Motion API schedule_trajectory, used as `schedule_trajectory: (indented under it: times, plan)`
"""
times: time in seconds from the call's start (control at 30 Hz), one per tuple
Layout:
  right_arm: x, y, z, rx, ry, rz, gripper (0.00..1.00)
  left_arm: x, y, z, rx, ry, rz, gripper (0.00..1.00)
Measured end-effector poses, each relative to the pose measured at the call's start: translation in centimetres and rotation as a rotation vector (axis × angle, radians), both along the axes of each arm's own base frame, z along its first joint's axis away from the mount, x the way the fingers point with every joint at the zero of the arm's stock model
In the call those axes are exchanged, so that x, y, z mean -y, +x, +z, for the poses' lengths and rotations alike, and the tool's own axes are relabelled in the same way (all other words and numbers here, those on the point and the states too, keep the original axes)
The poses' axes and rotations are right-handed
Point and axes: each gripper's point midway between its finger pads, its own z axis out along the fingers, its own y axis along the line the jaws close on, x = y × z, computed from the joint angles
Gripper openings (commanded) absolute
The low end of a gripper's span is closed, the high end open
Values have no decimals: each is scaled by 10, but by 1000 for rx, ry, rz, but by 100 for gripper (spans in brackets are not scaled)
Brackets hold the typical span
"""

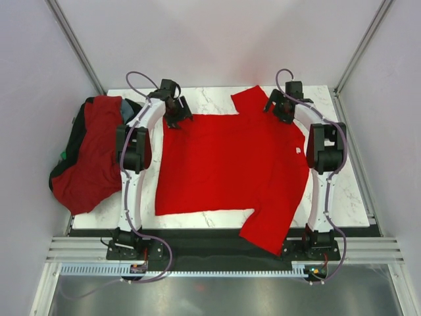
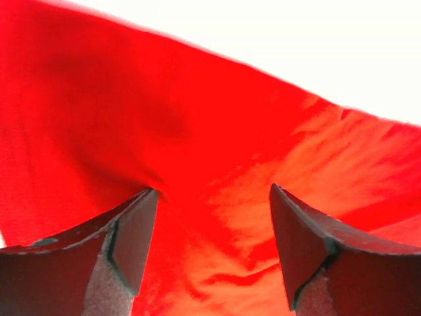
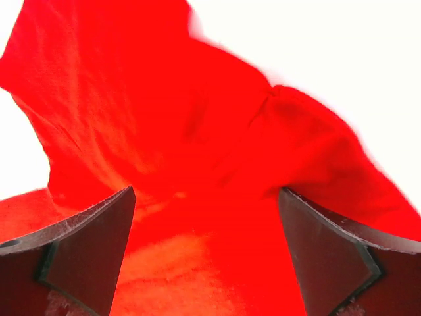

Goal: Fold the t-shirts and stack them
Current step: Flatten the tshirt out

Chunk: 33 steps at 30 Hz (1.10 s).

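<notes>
A bright red t-shirt (image 1: 230,164) lies spread flat on the marble table (image 1: 348,197), with a small white label (image 1: 298,151) near its right edge. One sleeve (image 1: 248,99) points to the far side. The other (image 1: 266,230) hangs over the front edge. My left gripper (image 1: 176,118) (image 2: 212,189) is over the shirt's far left corner, jaws open, with red cloth (image 2: 217,250) under and between the fingers. My right gripper (image 1: 279,108) (image 3: 206,190) stands open over the far right part, next to the far sleeve (image 3: 131,99).
A heap of dark and red shirts lies on the table's left end. Grey walls close in on the left, back and right. A metal rail (image 1: 217,253) runs along the near edge by the arm bases.
</notes>
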Motion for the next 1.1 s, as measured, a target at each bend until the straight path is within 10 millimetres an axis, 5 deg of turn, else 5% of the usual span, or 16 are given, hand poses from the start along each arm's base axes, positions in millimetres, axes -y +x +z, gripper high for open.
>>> schedule_trajectory:
  times: [0.13, 0.33, 0.57, 0.7, 0.83, 0.9, 1.0, 1.1]
  plan:
    - [-2, 30, 1, 42, 6, 3, 98, 0, 38, 4, 67, -40, 11, 81]
    - [-7, 72, 8, 107, 17, 11, 98, -6, 66, 11, 109, -106, 39, 85]
    - [-9, 60, 18, 61, 28, 16, 98, -16, 56, 48, 127, -127, 49, 91]
    - [-8, 33, 65, 69, 28, 12, 98, -19, 3, 114, 153, -128, 40, 91]
    - [0, -27, 154, 144, -26, -19, 98, -23, -94, 193, 256, -99, 18, 91]
    - [-5, -67, 191, 201, -45, -19, 98, -21, -144, 207, 286, -77, -1, 91]
    - [-23, -142, 220, 245, -29, 34, 98, -11, -216, 197, 272, -31, -61, 88]
    - [-49, -216, 201, 209, 18, 117, 98, -6, -282, 154, 168, 15, -114, 85]
